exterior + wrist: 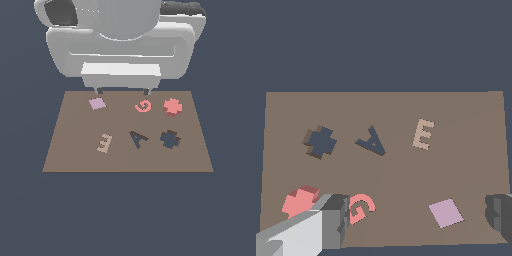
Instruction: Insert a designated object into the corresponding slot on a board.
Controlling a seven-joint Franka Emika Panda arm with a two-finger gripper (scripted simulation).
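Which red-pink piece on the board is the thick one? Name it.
The lobed, flower-like block, at the exterior view's right, beside the letter G. Its shaded side faces show thickness; the G lies thin and flat on the board.

A flat, dark slate-blue floor [125, 215] fills both views and spreads evenly on every side of the board [75, 155], with no pattern, seam or edge showing. The light is soft and even, throwing no strong shadows. No walls, windows or furniture can be made out
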